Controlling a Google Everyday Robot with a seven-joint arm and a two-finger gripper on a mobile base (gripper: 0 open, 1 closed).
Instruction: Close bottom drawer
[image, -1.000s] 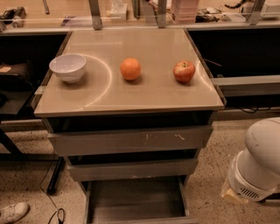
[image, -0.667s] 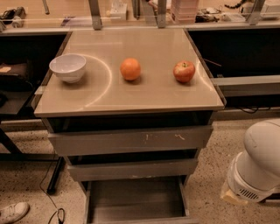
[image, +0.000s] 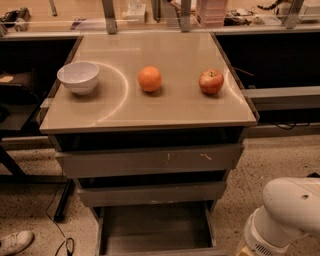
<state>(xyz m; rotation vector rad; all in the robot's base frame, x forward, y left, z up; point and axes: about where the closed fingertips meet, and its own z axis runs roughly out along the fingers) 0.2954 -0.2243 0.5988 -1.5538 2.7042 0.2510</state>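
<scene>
The bottom drawer (image: 155, 232) is pulled out at the foot of the grey cabinet. It is a shallow, empty grey tray with thin side walls, and its front runs off the lower edge of the view. Above it are the mid-width drawer (image: 150, 193) and the widest drawer (image: 150, 160), which has pale scratches on its front. Both stick out slightly. A white rounded part of my arm (image: 290, 212) shows at the bottom right, beside the open drawer and apart from it. My gripper is at the very bottom edge of the view.
On the cabinet's beige top (image: 165, 107) stand a white bowl (image: 78, 76), an orange (image: 150, 79) and a red apple (image: 211, 81). Dark desks flank the cabinet. A shoe (image: 15, 242) and a cable (image: 57, 220) lie on the speckled floor at the left.
The white arm part at the bottom right has sunk lower in the view. The drawers and the things on top have not moved.
</scene>
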